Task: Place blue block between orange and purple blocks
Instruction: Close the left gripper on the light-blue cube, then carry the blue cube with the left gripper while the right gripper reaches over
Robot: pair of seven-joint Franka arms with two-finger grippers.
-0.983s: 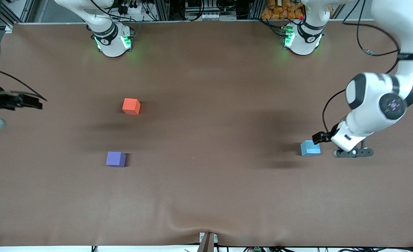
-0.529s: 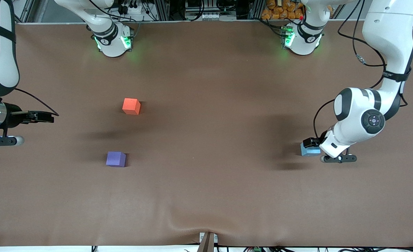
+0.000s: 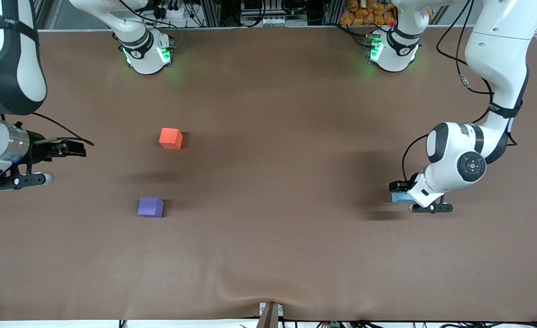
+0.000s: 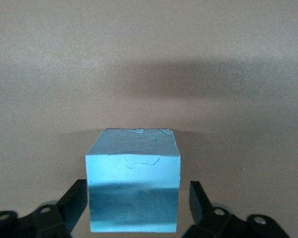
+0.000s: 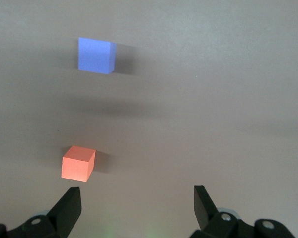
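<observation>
The light blue block (image 3: 397, 197) sits on the table toward the left arm's end, mostly hidden under the left hand. My left gripper (image 3: 399, 193) is low around it. In the left wrist view the blue block (image 4: 133, 183) stands between the open fingers (image 4: 75, 199), with a small gap on each side. The orange block (image 3: 170, 138) and the purple block (image 3: 150, 207) sit toward the right arm's end, the purple one nearer the front camera. My right gripper (image 3: 76, 148) is open and empty above the table, beside them. Its wrist view shows the orange block (image 5: 78, 163) and the purple block (image 5: 95, 54).
The brown table mat (image 3: 268, 182) carries only the three blocks. A wide bare stretch lies between the blue block and the other two. A small bracket (image 3: 269, 313) sits at the table's front edge.
My left gripper has moved over the blue block and come down around it. My right arm has swung in from the table's end toward the orange and purple blocks.
</observation>
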